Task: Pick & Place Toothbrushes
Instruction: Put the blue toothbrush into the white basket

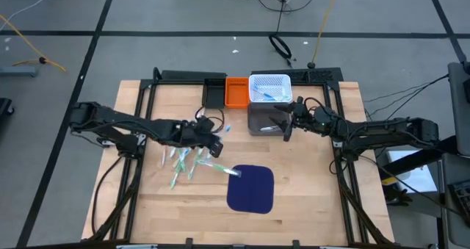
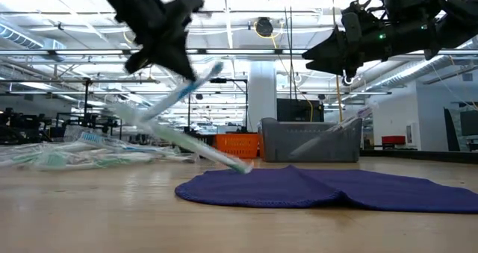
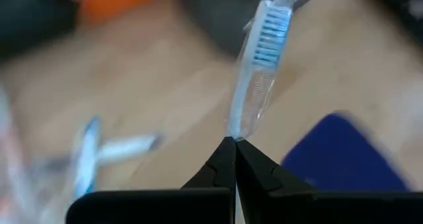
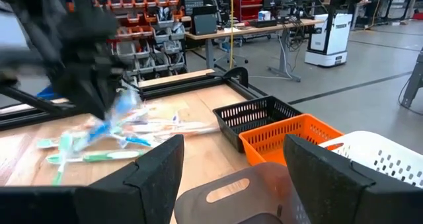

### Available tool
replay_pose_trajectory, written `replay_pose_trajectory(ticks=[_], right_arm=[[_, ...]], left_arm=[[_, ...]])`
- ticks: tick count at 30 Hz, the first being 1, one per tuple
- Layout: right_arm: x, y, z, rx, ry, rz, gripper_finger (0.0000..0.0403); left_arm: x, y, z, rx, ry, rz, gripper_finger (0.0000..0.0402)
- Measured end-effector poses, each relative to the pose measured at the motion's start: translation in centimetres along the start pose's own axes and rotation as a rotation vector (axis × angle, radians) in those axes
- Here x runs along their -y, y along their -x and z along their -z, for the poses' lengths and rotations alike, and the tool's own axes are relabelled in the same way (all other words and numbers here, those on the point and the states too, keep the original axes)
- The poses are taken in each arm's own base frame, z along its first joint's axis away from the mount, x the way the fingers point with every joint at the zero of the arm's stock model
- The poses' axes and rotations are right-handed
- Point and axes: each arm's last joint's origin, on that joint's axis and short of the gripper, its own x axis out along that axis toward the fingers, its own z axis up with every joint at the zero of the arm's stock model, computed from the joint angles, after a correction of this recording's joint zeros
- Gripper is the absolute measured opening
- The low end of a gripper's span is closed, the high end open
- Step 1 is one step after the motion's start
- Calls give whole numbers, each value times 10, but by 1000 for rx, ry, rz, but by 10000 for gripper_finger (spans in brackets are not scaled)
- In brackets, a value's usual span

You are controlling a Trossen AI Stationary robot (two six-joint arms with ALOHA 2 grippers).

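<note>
My left gripper (image 1: 213,140) hovers over the table's middle, shut on one clear-wrapped toothbrush (image 3: 261,59) with blue bristles, which shows slanting in the low view (image 2: 196,80). Several more toothbrushes (image 1: 182,161) lie in a loose pile on the wood just left of it. One more toothbrush (image 1: 224,168) lies with its end on the edge of the dark blue mat (image 1: 251,189). My right gripper (image 1: 286,128) is open above the grey bin (image 1: 261,117), touching nothing. A toothbrush (image 2: 321,137) leans inside that bin. My left gripper pinches the toothbrush near its neck, below the bristle head, only at the fingertips (image 3: 221,159). The brush runs on both ways from the fingers, its bristle head (image 3: 271,29) on one side and its handle on the other. It is lifted clear of the table and slants in the low view.
Along the far edge stand a black bin (image 1: 214,93), an orange bin (image 1: 236,92) and a white basket (image 1: 269,87) holding blue toothbrushes. The grey bin sits just in front of them. Bare wood lies near the front edge around the mat.
</note>
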Motion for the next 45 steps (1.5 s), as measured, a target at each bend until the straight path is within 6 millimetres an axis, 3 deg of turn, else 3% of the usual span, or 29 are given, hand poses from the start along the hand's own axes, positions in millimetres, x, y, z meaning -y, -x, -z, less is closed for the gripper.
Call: replay_pose_trajectory(ticks=[15,22,45], right_arm=[[-8,2,-19,181,-94,-196,230],[-16,-3,-24,231,-94,-253,210],[-24,-54,-32,183,-86,-273,208]], left_arm=[[22,16,-40,391,-274,214,0],[26,5,-49,482,-316,250,0],[23,-32,-63,598,-319,310,0]])
